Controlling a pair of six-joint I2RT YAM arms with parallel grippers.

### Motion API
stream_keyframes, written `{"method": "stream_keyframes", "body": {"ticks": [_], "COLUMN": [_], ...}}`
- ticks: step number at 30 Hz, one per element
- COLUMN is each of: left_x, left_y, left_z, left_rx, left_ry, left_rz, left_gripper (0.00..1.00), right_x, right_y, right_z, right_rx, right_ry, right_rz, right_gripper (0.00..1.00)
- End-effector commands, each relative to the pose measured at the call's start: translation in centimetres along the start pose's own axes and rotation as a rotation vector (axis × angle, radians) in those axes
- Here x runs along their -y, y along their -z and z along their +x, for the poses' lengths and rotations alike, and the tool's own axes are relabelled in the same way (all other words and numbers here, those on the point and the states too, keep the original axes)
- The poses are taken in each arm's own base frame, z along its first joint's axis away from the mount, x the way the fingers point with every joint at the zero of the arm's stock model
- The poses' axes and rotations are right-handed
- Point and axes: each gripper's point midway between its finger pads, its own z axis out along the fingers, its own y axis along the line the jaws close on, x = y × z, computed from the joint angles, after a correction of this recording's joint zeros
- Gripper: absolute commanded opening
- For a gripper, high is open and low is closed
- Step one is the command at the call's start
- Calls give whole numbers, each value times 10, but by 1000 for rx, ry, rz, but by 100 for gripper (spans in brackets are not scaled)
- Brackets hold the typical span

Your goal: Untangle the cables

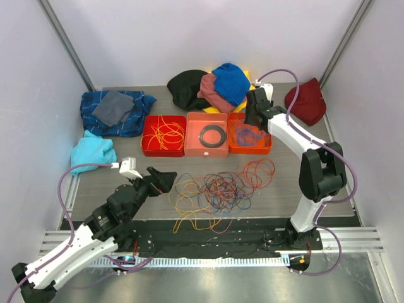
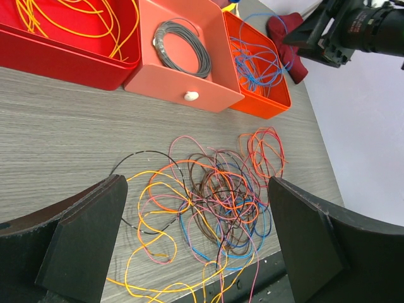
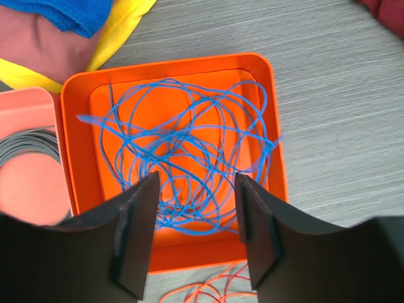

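Note:
A tangle of thin cables point(image 1: 218, 192) in orange, yellow, blue, brown and pink lies near the table's front edge, and it lies in the lower middle of the left wrist view point(image 2: 221, 202). My left gripper point(image 1: 165, 178) hovers just left of it, jaws wide open and empty point(image 2: 196, 183). My right gripper point(image 1: 252, 123) hangs over the orange tray point(image 1: 250, 150), jaws open point(image 3: 196, 183) with nothing between them. Loose blue cables point(image 3: 189, 145) lie coiled in that tray point(image 3: 170, 63). Orange and yellow cables point(image 1: 163, 136) lie in the red tray point(image 1: 146, 151) on the left.
Between the two trays stands a salmon tray point(image 1: 206, 151) holding a dark ring point(image 1: 213, 134). Cloths lie around the back: a blue plaid one point(image 1: 129, 117), a turquoise one point(image 1: 93, 151), a black, maroon and blue pile point(image 1: 211, 85), and a dark red one point(image 1: 306, 101).

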Motion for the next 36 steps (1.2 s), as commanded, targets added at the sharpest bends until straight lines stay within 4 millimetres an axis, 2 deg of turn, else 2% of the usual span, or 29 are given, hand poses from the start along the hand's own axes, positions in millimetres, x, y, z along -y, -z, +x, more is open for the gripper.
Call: {"method": "stream_keyframes", "body": {"ticks": [1,4,5,6,7,9,10,11,12,13,14,15,16,17,18,19,20,21,23,24,25,26,27,28,31,33,34,36], "left_x": [1,4,8,9,13,13,23,20,26,35,41,49,54,77,78,86,105,107,123,142,137,146,158,152,160,164,173,172], "left_y": [-2,-8,-9,-11,-13,-22,-24,-30,-32,-34,-38,-40,-41,-40,-45,-47,-45,-51,-45,-46,-50,-44,-47,-53,-65,-71,-74,-78], "left_z": [-7,-3,0,2,0,15,11,22,27,24,35,38,44,43,58,63,69,88,119,123,149,164,169,187,208,218,221,248], "left_rx": [29,18,4,-7,-18,-93,-107,-156,-186,-193,-231,-244,-268,-279,-322,-338,-356,-405,-494,-510,-574,-616,-619,-656,-674,-689,-691,-761], "left_ry": [11,9,7,0,-5,-39,-45,-69,-74,-85,-116,-135,-194,-218,-273,-306,-361,-409,-493,-504,-548,-570,-586,-617,-644,-646,-634,-621], "left_rz": [-7,-1,11,10,8,-23,-13,-38,-25,-8,3,21,40,94,86,102,155,152,227,271,264,301,326,306,331,345,361,379], "left_gripper": [100,100,100,98,97,95,95,94,94,94,95,96,96,100,100,100,100,100,100,98,97,92,89,86,75,72,65,59], "right_x": [6,9,11,12,13,18,24,29,31,36,37,35,38,39,40,42,45,48,52,57,60,62,67,69,71,72,71,72], "right_y": [47,82,88,106,112,121,135,136,141,155,162,169,169,186,191,188,194,193,191,192,193,195,199,203,214,215,217,217], "right_z": [-45,-57,-54,-58,-55,-40,-40,-27,-22,-11,-6,-5,13,12,15,27,29,36,46,49,51,52,50,47,39,38,36,36], "right_rx": [147,198,200,228,230,219,244,228,231,246,262,289,278,315,327,311,323,308,288,288,290,294,308,321,345,342,343,343], "right_ry": [-90,-114,-114,-123,-127,-118,-147,-153,-167,-197,-211,-236,-237,-271,-286,-281,-297,-289,-276,-272,-270,-268,-272,-278,-283,-273,-269,-262], "right_rz": [-30,-52,-54,-74,-80,-77,-89,-91,-103,-137,-163,-202,-223,-281,-301,-304,-316,-308,-290,-277,-270,-268,-265,-266,-282,-280,-280,-279], "right_gripper": [59,61,62,62,63,63,63,63,62,61,60,59,58,56,55,55,54,54,54,54,54,54,54,54,54,54,54,53]}}
